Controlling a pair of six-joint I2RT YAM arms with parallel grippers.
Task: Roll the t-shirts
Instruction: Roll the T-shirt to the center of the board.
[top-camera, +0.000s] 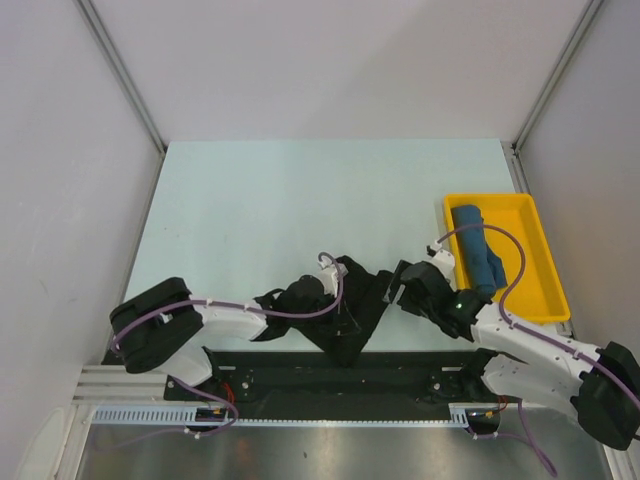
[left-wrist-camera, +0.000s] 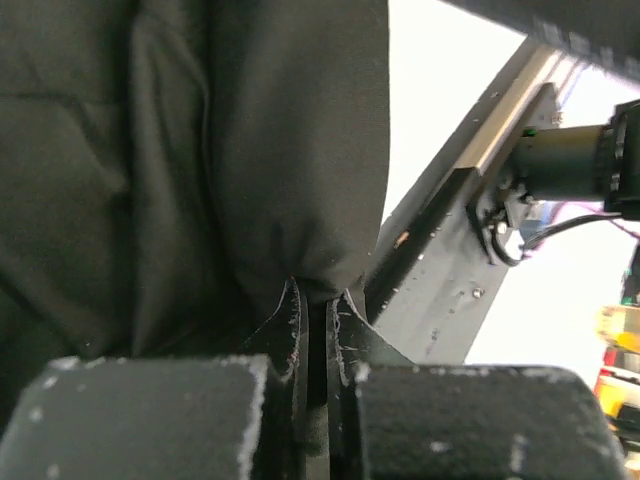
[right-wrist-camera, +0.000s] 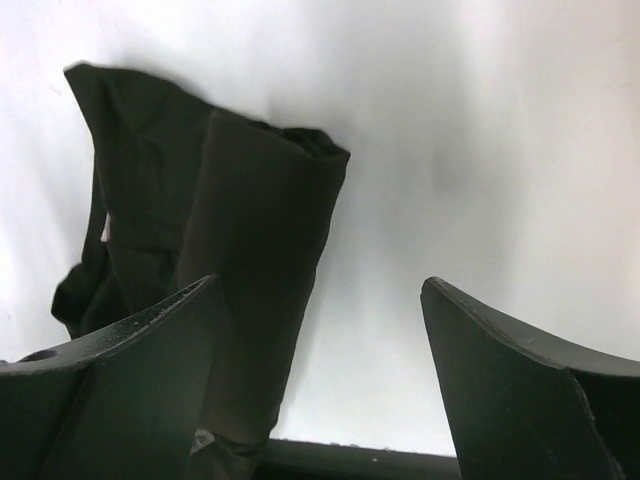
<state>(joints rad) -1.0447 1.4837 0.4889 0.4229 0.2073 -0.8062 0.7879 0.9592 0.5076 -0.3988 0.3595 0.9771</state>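
The black t-shirt (top-camera: 352, 305) lies bunched and partly rolled at the table's near edge, between the two arms. My left gripper (top-camera: 320, 303) is shut on a fold of it, and in the left wrist view the fingertips (left-wrist-camera: 343, 310) pinch the black cloth (left-wrist-camera: 200, 150). My right gripper (top-camera: 393, 284) stands open just right of the shirt. In the right wrist view its fingers (right-wrist-camera: 150, 345) spread wide, with the rolled edge of the black t-shirt (right-wrist-camera: 262, 250) by the left finger. The teal-blue t-shirt (top-camera: 478, 247) lies rolled in the yellow tray (top-camera: 528, 215).
The yellow tray sits at the table's right edge, beside the right arm. A black rail (top-camera: 400, 372) runs along the near edge under the shirt's lower corner. White walls enclose the pale table (top-camera: 300, 200) on three sides.
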